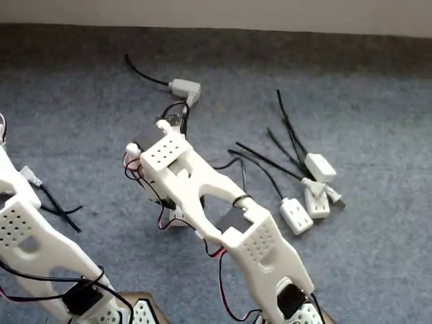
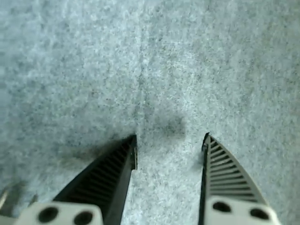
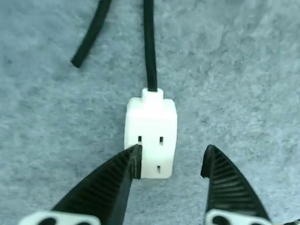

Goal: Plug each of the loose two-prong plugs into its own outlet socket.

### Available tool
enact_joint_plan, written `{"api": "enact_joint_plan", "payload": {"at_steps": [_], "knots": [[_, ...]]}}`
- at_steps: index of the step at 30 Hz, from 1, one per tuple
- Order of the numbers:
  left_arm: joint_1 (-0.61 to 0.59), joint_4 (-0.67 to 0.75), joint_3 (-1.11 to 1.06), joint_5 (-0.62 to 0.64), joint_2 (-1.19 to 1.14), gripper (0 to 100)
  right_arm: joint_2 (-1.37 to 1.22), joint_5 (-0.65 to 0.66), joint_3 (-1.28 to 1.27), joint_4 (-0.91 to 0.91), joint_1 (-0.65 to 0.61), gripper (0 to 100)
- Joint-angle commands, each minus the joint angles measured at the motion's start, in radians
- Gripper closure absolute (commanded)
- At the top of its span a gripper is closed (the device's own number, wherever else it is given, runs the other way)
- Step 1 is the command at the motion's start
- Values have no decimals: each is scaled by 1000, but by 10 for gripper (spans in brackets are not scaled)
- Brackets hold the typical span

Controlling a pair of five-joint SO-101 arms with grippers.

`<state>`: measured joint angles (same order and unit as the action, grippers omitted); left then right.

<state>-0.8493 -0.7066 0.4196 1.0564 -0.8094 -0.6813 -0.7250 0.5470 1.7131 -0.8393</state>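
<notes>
Black ribbed fingers (image 3: 112,187) of the right hand (image 3: 171,157) are standing released around the near end of a white outlet socket (image 3: 151,126), which is lying flat on the grey surface (image 3: 243,70) with its black cord (image 3: 149,47) running straight away. Meanwhile the left hand (image 2: 169,145) is hanging released over the surface. A cluster of other sockets (image 1: 295,214) is lying right of the surface's middle, a plug (image 1: 329,196) resting against them.

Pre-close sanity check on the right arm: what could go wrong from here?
1. The right gripper sits off-centre on the outlet socket: one finger overlaps its edge, the other stands clear, so closing may shove or twist it.
2. The black cords cross at the pile of plugs; lifting one could drag neighbours.
</notes>
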Motion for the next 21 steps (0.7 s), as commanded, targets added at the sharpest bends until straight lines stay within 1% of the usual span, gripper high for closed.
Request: {"api": "enact_joint_plan", "payload": {"at_steps": [1,4,7,9,12,16,17,20,21], "knots": [[8,14,65,-8,4,769,4,-26,104,-18,-31,785],[8,-44,122,-8,4,769,-38,-26,145,-18,-65,789],[8,-161,217,-8,4,769,-96,-28,159,-18,-71,789],[8,-261,305,-8,4,769,-134,-60,159,-18,-65,789],[10,-411,456,-8,4,769,-180,-118,159,-18,-28,789],[15,-569,642,-8,2,768,-225,-146,160,-41,22,796],[15,-597,680,-8,-1,768,-231,-146,160,-44,28,813],[16,-651,766,-8,-2,768,-242,-146,160,-64,36,916],[16,-663,783,-8,-2,768,-240,-146,160,-76,36,933]]}}
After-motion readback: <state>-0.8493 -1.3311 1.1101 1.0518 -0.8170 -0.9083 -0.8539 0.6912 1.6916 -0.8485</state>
